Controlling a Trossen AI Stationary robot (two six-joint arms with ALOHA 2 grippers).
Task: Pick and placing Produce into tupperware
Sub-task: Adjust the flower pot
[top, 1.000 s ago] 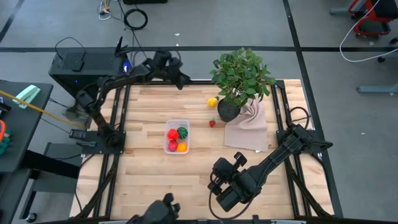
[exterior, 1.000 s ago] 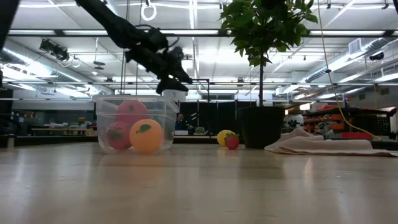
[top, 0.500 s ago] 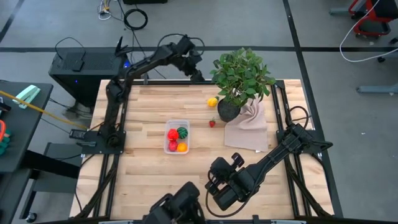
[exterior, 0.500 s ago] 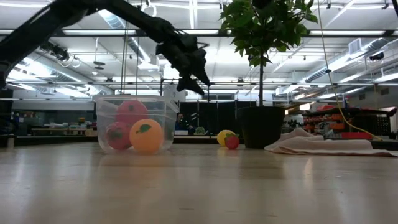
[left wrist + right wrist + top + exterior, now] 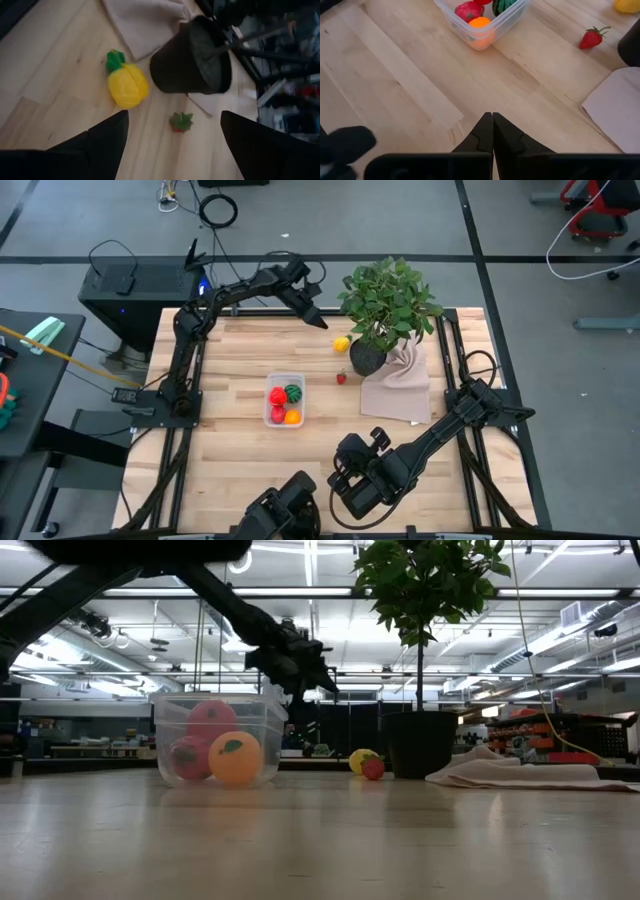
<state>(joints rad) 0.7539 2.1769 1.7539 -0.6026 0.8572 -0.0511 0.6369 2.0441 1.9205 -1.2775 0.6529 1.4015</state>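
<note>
The left tool (image 5: 318,319) is hovering with fingers spread wide over the desk's (image 5: 240,450) far edge, near the yellow fruit (image 5: 342,344) and pot (image 5: 366,358). The tupperware (image 5: 284,400) is sitting mid-desk, holding produce. A strawberry (image 5: 341,378) is lying beside the pot. The right tool (image 5: 492,131) is waiting near the front edge, fingers pressed together.

Clear tupperware (image 5: 284,400) holds red, green and orange produce (image 5: 283,402).
</note>
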